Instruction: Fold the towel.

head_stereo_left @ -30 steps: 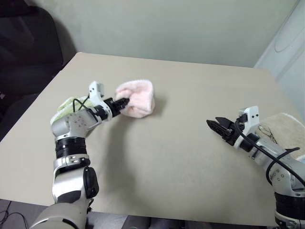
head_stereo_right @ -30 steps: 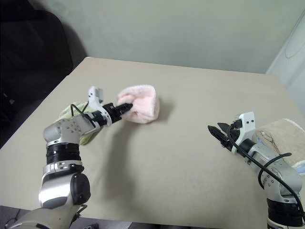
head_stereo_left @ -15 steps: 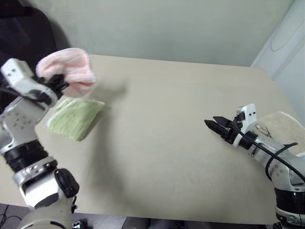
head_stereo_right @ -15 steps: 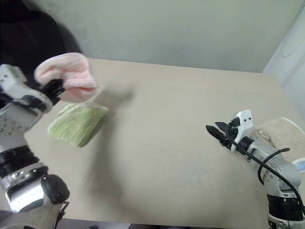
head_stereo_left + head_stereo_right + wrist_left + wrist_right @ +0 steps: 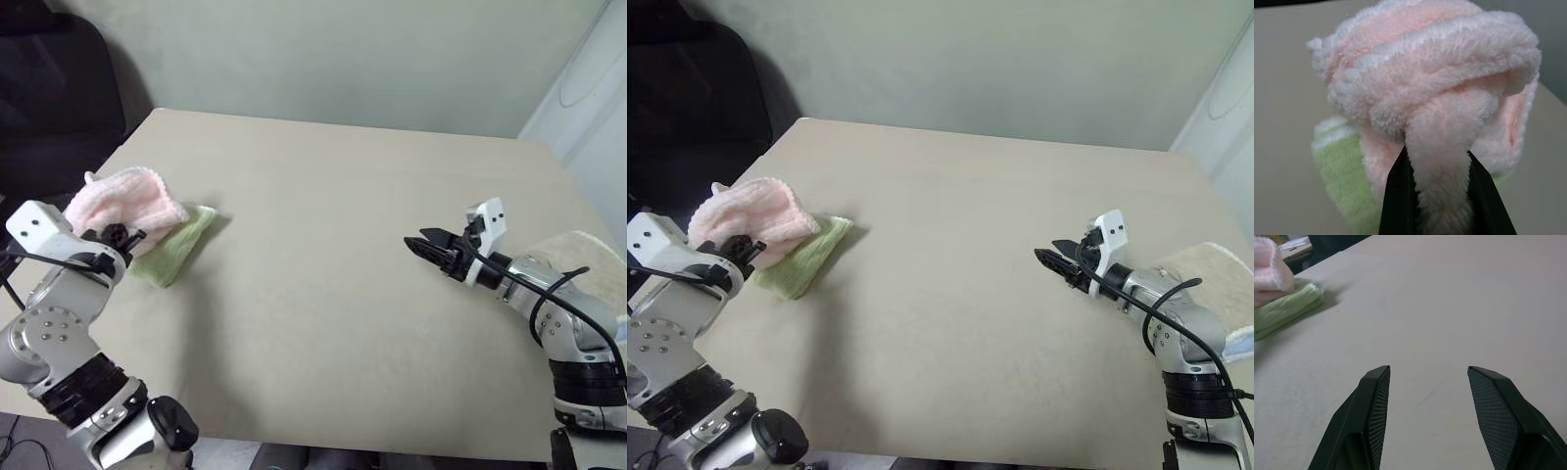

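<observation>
The pink towel (image 5: 125,201), already bunched into a bundle, sits near the desk's (image 5: 333,294) left edge, stacked on the green towel (image 5: 179,250), apparently to join a pile. The left gripper (image 5: 1436,196) has its fingers around a fold of it, perhaps loosening. The right gripper (image 5: 1427,416) hovers spread and empty over the desk's right side, near the beige towel (image 5: 578,257).

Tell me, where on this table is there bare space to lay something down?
The widest free patch is the table middle, between the green towel and the right gripper, running back to the far edge. The near strip is bare too. It is crowded at the left edge, where the left gripper holds the pink towel over the green one, and by the beige towel at right.
</observation>
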Action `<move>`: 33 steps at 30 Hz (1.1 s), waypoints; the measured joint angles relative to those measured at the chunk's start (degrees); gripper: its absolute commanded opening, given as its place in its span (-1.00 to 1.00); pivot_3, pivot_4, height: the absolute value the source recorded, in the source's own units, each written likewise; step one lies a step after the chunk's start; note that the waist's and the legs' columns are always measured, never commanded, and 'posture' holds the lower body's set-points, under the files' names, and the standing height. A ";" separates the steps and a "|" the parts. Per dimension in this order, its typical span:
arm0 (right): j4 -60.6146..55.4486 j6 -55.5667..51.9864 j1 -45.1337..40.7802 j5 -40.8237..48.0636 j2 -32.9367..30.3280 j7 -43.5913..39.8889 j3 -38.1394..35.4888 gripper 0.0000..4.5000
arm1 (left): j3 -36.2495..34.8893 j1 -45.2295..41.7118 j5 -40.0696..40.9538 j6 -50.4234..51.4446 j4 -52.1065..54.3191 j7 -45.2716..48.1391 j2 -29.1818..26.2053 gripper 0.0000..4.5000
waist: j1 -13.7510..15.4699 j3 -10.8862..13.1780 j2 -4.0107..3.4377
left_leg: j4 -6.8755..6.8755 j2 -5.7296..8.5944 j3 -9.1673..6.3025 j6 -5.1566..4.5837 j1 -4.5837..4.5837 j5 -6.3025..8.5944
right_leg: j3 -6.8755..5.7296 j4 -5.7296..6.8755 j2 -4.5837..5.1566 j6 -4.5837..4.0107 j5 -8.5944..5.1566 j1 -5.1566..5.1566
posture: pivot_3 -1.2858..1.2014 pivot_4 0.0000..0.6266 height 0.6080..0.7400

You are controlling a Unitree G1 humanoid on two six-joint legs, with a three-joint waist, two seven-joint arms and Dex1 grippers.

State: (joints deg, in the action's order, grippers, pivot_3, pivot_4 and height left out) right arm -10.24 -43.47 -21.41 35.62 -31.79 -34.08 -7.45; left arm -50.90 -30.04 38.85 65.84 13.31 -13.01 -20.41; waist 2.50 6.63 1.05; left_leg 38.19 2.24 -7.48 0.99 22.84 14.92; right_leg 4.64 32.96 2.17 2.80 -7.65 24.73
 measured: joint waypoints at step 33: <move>1.69 0.49 -0.33 -1.15 1.72 -2.70 2.45 0.18 | -12.76 30.59 16.09 -7.40 2.50 29.77 -15.38 0.99 | -0.91 0.00 0.00 | -0.15 -0.10 -0.14 0.25 -0.10 0.91 | 0.07 0.04 -0.20 -0.39 -0.27 0.10 | 0.03 -0.52 1.00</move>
State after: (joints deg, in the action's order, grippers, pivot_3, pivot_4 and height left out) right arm -8.55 -42.98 -21.75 34.47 -30.07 -36.78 -4.99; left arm -63.67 0.55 54.94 58.43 15.81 16.75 -35.79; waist 1.59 6.63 1.05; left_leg 38.05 2.15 -7.62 1.24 22.74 15.83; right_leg 4.71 33.00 1.97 2.42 -7.92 24.83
